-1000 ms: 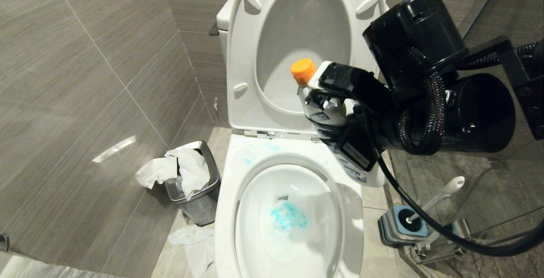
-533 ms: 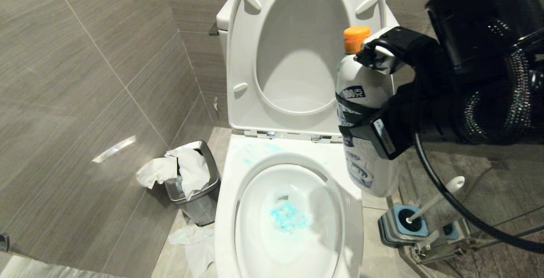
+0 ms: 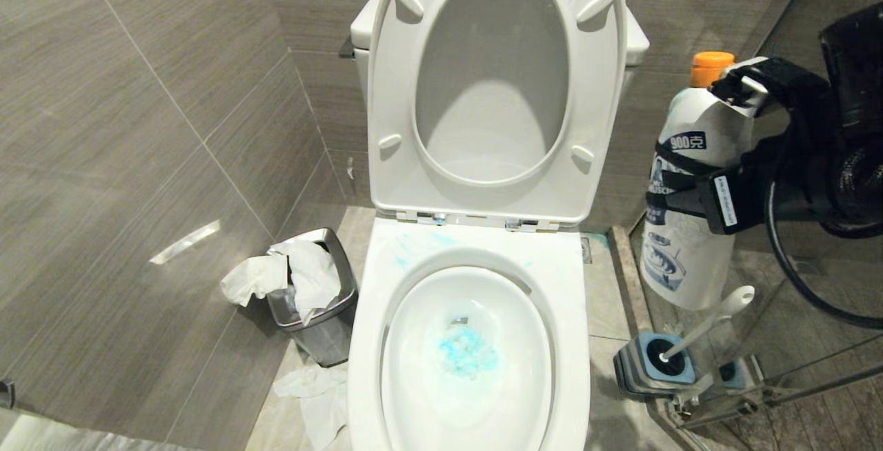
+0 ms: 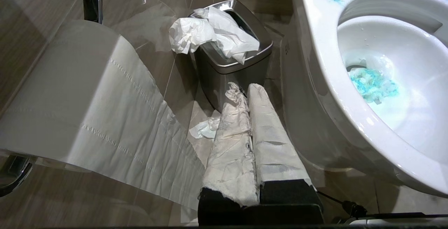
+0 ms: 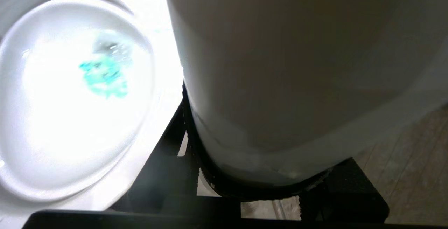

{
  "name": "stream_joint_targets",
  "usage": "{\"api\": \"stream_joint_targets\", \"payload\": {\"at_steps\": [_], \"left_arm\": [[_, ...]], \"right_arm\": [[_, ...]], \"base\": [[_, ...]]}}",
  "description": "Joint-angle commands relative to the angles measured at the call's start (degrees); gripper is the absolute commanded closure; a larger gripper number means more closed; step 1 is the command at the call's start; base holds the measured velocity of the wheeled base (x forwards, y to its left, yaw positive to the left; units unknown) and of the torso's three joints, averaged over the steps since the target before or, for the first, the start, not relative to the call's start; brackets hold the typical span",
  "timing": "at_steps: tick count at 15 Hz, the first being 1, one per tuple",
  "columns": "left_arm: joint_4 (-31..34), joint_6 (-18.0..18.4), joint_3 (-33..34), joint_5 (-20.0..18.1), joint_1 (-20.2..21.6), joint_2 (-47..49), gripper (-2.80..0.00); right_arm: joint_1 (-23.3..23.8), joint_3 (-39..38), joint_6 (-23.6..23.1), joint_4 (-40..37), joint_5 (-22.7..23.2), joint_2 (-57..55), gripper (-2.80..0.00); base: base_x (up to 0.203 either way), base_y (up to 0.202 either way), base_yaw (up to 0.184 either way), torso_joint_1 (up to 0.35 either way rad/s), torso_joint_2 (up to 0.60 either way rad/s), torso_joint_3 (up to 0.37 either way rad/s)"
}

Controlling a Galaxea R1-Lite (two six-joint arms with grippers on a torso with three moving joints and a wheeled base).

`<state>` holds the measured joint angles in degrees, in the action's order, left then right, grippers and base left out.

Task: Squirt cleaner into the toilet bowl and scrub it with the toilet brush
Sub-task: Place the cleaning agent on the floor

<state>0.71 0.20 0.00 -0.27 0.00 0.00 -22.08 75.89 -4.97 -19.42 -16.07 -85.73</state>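
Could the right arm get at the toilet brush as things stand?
Probably not yet: the right gripper is shut on the cleaner bottle, held above the toilet brush. The handle stands unobstructed in its holder.

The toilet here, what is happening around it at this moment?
The right gripper holds a white plastic cleaner bottle with an orange cap upright in the air, to the right of the glossy white ceramic toilet bowl. Turquoise-blue cleaner already lies in the bowl's water, with faint smears on the rim. The toilet brush with the slim white handle stands untouched in its square grey-and-blue holder on the floor. The left gripper is shut and idle near the steel waste bin.
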Motion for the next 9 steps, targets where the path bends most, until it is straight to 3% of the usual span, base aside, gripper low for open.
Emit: {"api": "stream_joint_targets", "payload": {"at_steps": [1,6,9], "left_arm": [[0.0,0.0,0.0,0.0,0.0,0.0,0.00],[0.0,0.2,0.0,0.0,0.0,0.0,0.00],[0.0,0.1,0.0,0.0,0.0,0.0,0.00]], "right_arm": [[7.0,-7.5,-2.5,9.6,4.3,1.3,0.00],[10.6,-14.5,0.1,32.8,6.0,-6.6,0.00],[11.1,-15.8,3.3,41.6,5.8,-12.9,0.00]], "base": [[0.000,0.000,0.000,0.000,0.00,0.000],[0.000,0.000,0.000,0.000,0.00,0.000],[0.000,0.000,0.000,0.000,0.00,0.000]]}}
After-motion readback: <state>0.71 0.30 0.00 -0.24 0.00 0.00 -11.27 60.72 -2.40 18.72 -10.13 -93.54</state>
